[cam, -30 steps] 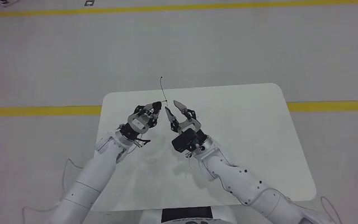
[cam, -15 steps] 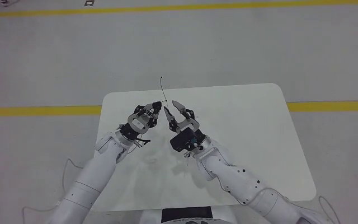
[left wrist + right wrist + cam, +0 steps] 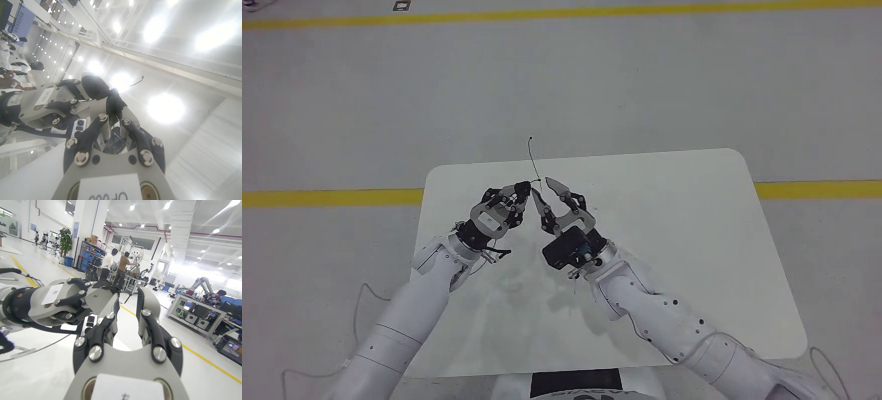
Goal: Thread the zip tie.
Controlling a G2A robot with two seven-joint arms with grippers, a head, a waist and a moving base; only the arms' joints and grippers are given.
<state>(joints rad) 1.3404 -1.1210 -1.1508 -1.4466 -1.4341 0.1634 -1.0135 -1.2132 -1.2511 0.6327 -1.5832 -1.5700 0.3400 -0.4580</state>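
Tie pos: the zip tie is a thin dark strip held in the air over the surface. Its free length runs out from the L gripper with a slight bend.
L gripper: jaws closed tight on one end of the tie. In the L wrist view we see the strip leave their tips.
R gripper: jaws part open w/ nothing in them, just beside the L tips and close to the held end.
Tie head: we can't tell which end has the locking head, too small.
Step (our read): R is lined up to take the strip. Threading not yet done.
Handling (our guess): v. light, springy, bends easily, prob. slick and narrow, so it may twist or whip if pinched far from the working end.
Where to grip: on the flat faces, close beside L's pinch, leaving a short stub to steer.
Risk: jaws may close on the edge and the strip rolls out.
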